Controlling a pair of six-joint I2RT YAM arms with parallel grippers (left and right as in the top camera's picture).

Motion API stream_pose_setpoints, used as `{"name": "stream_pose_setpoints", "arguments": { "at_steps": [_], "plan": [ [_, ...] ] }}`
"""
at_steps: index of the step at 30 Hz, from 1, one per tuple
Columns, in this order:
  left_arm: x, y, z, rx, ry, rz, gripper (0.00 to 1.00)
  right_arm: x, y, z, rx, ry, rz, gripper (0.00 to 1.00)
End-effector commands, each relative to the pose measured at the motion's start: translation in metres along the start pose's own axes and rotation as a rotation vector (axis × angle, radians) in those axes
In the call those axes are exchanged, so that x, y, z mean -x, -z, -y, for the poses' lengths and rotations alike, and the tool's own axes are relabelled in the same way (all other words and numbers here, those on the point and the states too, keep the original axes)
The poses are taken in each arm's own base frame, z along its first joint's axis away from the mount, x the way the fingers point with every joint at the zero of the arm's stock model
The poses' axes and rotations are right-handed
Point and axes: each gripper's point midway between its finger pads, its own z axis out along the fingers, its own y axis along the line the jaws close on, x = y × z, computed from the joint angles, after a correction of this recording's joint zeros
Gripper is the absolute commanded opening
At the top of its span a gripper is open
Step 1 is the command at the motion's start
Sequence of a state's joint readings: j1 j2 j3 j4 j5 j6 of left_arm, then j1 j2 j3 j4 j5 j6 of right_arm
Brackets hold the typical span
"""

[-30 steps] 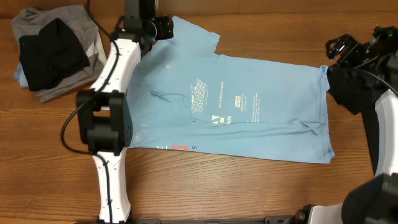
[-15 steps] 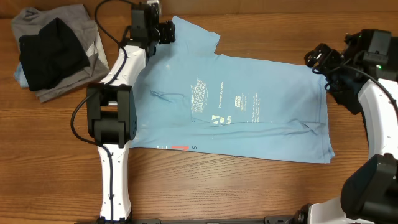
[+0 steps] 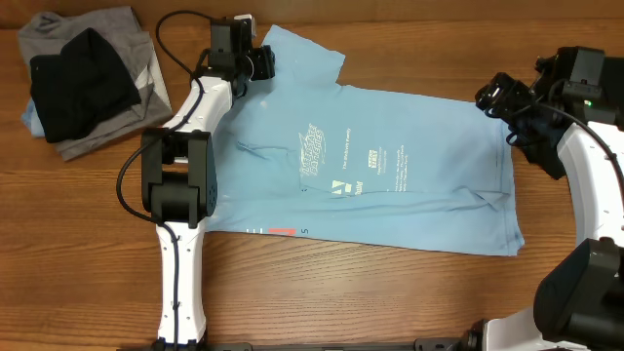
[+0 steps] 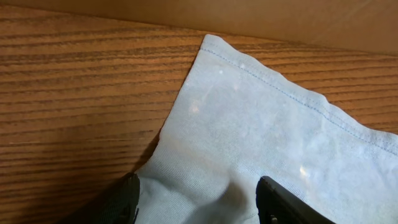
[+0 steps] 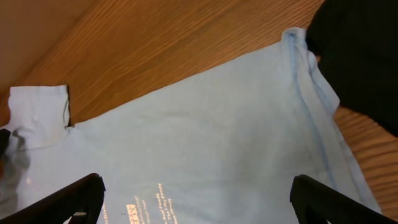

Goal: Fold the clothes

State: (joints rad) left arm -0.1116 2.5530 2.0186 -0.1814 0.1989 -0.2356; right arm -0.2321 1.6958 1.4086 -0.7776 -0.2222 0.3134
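**A:** Where is the shirt?

**B:** The light blue T-shirt [image 3: 390, 166] lies spread flat across the middle of the tabletop [image 3: 390, 292]. The folded grey and black shirts [image 3: 83, 83] sit at the far left.

**A:** And the arms?

**B:** The left fingers [image 3: 256, 63] are apart, straddling the far-left sleeve [image 4: 249, 124], with nothing pinched yet. The right fingers [image 3: 493, 95] are spread wide over the far-right hem corner [image 5: 292, 37] and hold nothing.

**A:** What makes this grasp go well?

**B:** I'd seat both layers of cloth deep between the fingers and close both sides before lifting. Then carry the two grips evenly toward the near edge, so the fold line runs straight.
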Motion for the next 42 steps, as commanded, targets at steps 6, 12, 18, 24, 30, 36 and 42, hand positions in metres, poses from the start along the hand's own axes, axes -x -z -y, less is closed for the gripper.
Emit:
{"name": "stream_pose_setpoints", "arguments": {
  "at_steps": [6, 12, 18, 24, 30, 36, 42],
  "plan": [
    [-0.002, -0.007, -0.002, -0.001, -0.024, 0.004, 0.57, 0.004, -0.008, 0.004, -0.024, 0.007, 0.0, 1.0],
    [0.012, -0.006, -0.013, 0.064, -0.041, 0.067, 0.59, 0.003, -0.009, 0.004, -0.025, 0.007, -0.003, 1.0],
    [0.01, -0.009, -0.014, 0.066, -0.064, 0.064, 0.61, 0.002, -0.009, 0.004, -0.025, 0.006, -0.005, 1.0],
    [-0.012, -0.021, -0.022, 0.074, -0.056, 0.019, 0.63, 0.001, -0.01, 0.004, -0.024, 0.005, -0.01, 1.0],
    [-0.013, -0.023, -0.023, 0.074, -0.056, 0.02, 0.62, 0.001, -0.01, 0.004, -0.024, 0.006, -0.008, 1.0],
    [-0.014, -0.024, -0.017, 0.068, -0.138, 0.02, 0.36, 0.019, -0.016, 0.029, -0.163, 0.011, 0.071, 1.0],
    [-0.018, -0.027, -0.001, 0.051, -0.206, 0.013, 0.13, 0.013, -0.044, 0.037, -0.168, 0.004, 0.03, 1.0]
  ]
}}
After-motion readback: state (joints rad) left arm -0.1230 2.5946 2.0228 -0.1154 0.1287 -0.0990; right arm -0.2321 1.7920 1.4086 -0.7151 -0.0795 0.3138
